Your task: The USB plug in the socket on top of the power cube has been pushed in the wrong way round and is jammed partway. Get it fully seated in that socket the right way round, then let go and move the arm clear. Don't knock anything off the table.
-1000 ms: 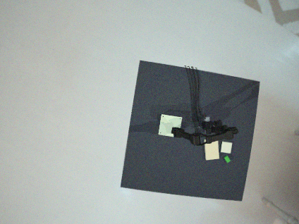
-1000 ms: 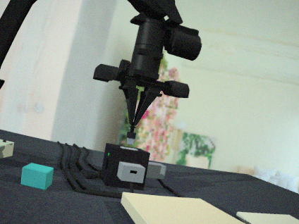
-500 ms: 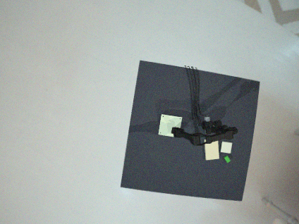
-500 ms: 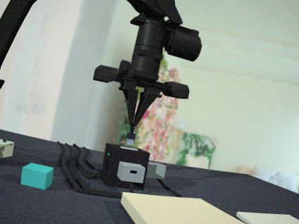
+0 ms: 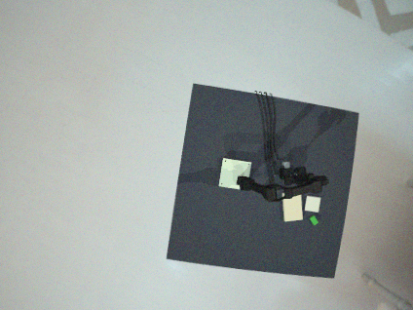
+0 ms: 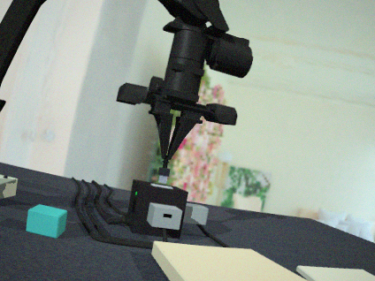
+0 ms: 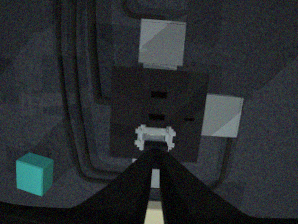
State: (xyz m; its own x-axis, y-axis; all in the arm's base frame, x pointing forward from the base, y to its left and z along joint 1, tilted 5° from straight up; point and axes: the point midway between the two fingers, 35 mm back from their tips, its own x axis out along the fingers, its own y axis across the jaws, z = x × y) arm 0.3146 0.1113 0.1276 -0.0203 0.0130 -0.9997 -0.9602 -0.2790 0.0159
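Observation:
The black power cube (image 6: 152, 212) (image 7: 160, 112) stands on the dark mat with grey plugs on two of its sides. My gripper (image 6: 166, 160) (image 7: 156, 159) hangs straight above the cube, fingers pointing down, shut on the small USB plug (image 6: 164, 175) (image 7: 154, 140). The plug's metal end is at the cube's top face, at or just above the top socket; I cannot tell how deep it sits. In the overhead view the arm (image 5: 282, 187) covers the cube.
A teal block (image 6: 46, 220) (image 7: 35, 173) lies left of the cube. Black cables (image 6: 90, 208) (image 5: 265, 127) run behind it. Cream flat pads (image 6: 221, 262) (image 5: 292, 209) and a smaller one (image 5: 313, 204) lie in front. A pale square plate (image 5: 234, 173) and a green block (image 5: 314, 220) are on the mat (image 5: 219, 234).

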